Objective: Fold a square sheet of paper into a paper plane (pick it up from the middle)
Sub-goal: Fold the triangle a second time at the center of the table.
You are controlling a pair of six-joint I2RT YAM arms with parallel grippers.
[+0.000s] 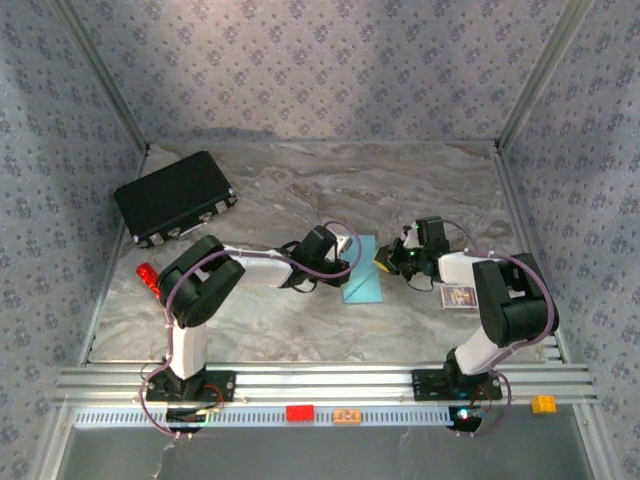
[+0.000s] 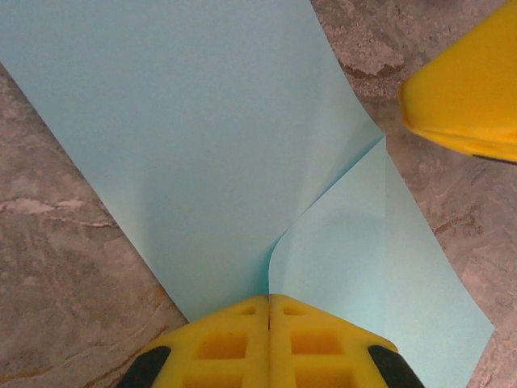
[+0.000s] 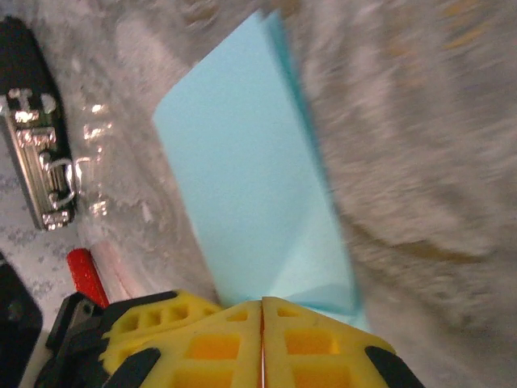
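1. Between the two grippers, mid-table: the sheet (image 1: 362,275), light blue, lies flat on the table (image 1: 300,190) as a narrow, partly folded strip. The case (image 1: 175,198) and the stick (image 1: 148,278) sit well apart to the left.
2. Fold state, left wrist view: the edge of one flap runs diagonally across the sheet (image 2: 186,121) from its right border down to my fingertips. In the right wrist view the sheet (image 3: 250,186) shows layered edges along its far side.
3. Handling, as I judge it: very light, thin and limp. It will slide on the smooth table under a sideways push, and any pinch leaves a lasting crease (useful on a fold line, harmful elsewhere). It tears or crumples readily if the two arms pull against each other.
4. Where to take hold, as I judge it: at an edge or on the centre fold, nipping all layers together. A flat face offers the fingers nothing to close on.
5. Left gripper (image 1: 345,250): jaws fully closed, pads meeting with no gap. The left gripper (image 2: 269,301) has its tips on the sheet where the flap edge ends. Whether a layer is nipped between them or merely pressed down, I cannot tell.
6. Right gripper (image 1: 385,260): jaws likewise closed. The right gripper (image 3: 262,305) is just clear of the sheet, holding nothing of it. One finger (image 2: 464,89) hangs just beside the sheet's right border.
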